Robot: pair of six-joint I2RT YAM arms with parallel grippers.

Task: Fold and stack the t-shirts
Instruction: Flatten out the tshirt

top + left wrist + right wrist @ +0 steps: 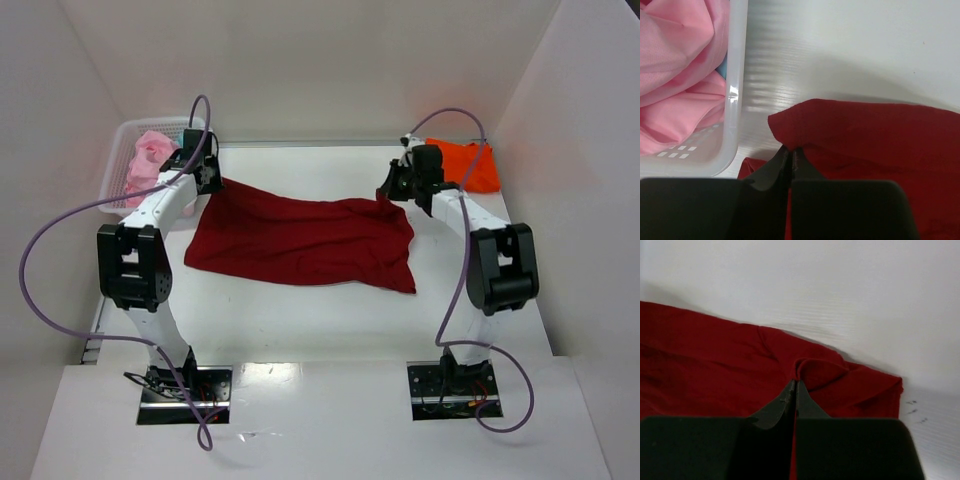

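Pinching the far edge of the large dark red cloth t-shirt [300, 240] at both ends, the two arms hold it spread across the middle of the white table [300, 330]. The left gripper [791, 150] is clenched on cloth at the shirt's far-left corner, just beside the white plastic mesh basket [735, 75]. The right gripper [795, 385] is clenched on a bunched fold at the far-right corner.

The shirt's long axis runs from the table's left side to its right. Its body lies on the near side of both pairs of fingers, towards the arm bases, so a fold would probably mean carrying the held edge towards the table's near edge. Each arm has its own corner, so neither is nearer.

Crumpled pale pink cloth shirts [148, 160] fill the basket in the far-left corner, and a bright orange cloth shirt [468, 165] lies in the far-right corner. No brand, label or writing can be read.
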